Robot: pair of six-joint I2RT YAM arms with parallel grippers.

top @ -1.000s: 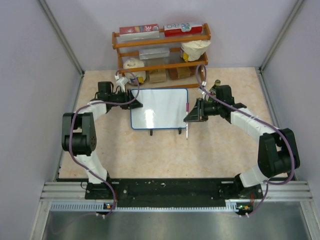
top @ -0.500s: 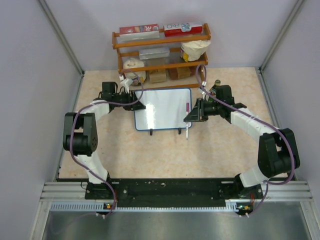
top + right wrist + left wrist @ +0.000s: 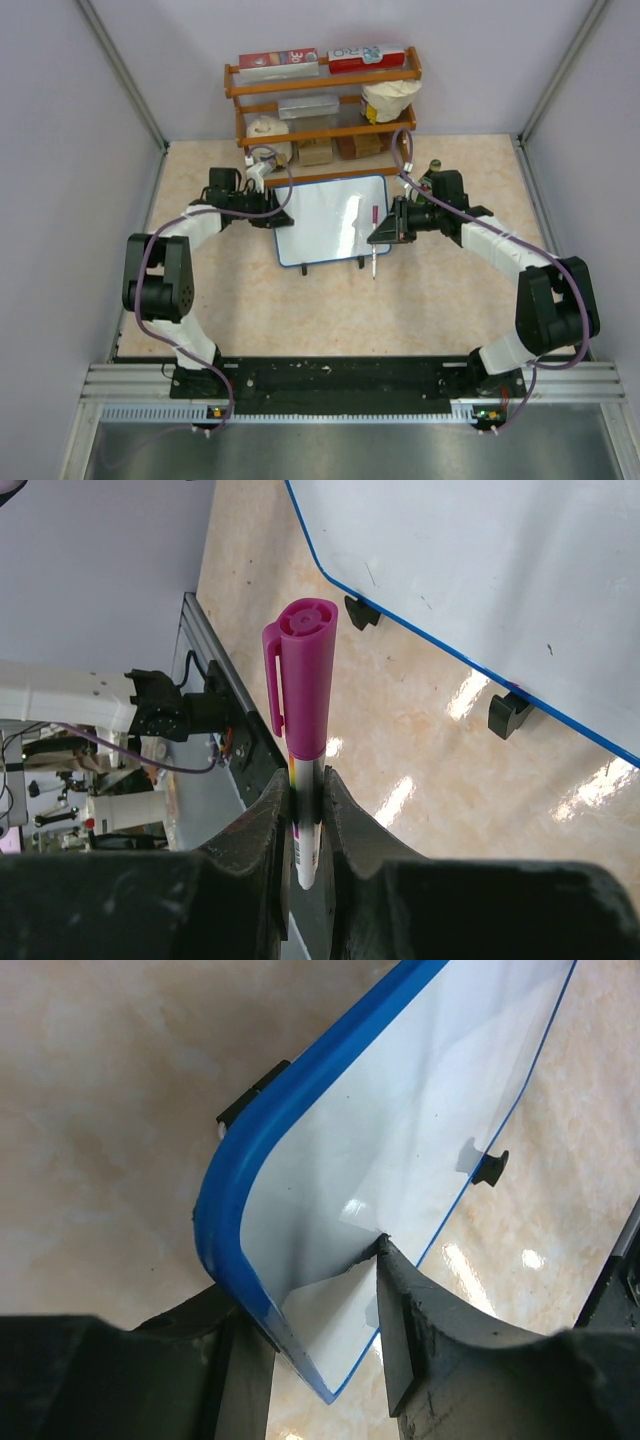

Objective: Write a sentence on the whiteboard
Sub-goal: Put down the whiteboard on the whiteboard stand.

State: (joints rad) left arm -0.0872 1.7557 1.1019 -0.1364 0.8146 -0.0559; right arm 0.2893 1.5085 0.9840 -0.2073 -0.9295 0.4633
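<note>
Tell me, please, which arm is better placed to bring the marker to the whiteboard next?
Right. The right gripper is shut on the capped pink marker beside the whiteboard, at its right edge; the left gripper is clamped on its left edge.

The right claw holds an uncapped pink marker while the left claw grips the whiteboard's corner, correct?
No. The marker in the right claw has its pink cap on, as the right wrist view shows. The left claw does grip a corner of the whiteboard.
</note>
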